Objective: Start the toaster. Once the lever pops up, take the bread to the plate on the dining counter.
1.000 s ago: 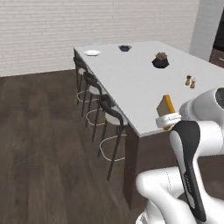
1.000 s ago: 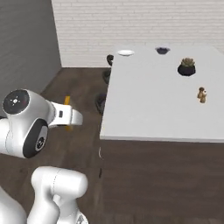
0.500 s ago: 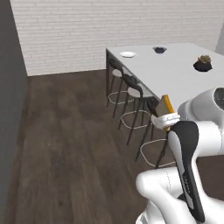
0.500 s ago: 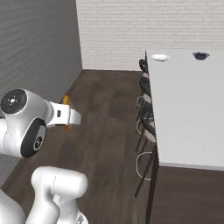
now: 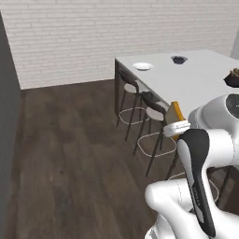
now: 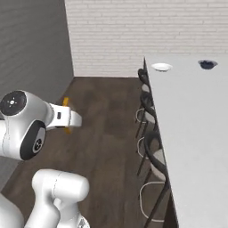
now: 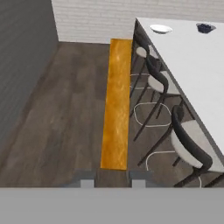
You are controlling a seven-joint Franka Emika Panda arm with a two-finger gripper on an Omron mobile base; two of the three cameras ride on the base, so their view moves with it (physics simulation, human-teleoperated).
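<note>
**Plate still way off, ahead and to the right of the carried slice**

Left base view: end effector [image 5: 178, 127] clamped on the bread [image 5: 177, 112], held edge-up just off the near table [image 5: 196, 79] edge. Plate [image 5: 142, 66] sitting at the far corner, well apart, further along the table's length.

Right base view: bread [image 6: 66, 103] poking out behind the end effector [image 6: 73, 119], out over the floor left of the stools [image 6: 151, 133]. Plate [image 6: 161, 67] far ahead and off to the right, near the dark bowl [image 6: 207, 64].

Hand view: bread [image 7: 117, 103] pinched edge-on between the fingertips [image 7: 87, 179], long axis running straight away, almost parallel with the table edge. Plate [image 7: 160, 29] up top, right of that line. Probably needs more forward travel, then a swing right.
</note>
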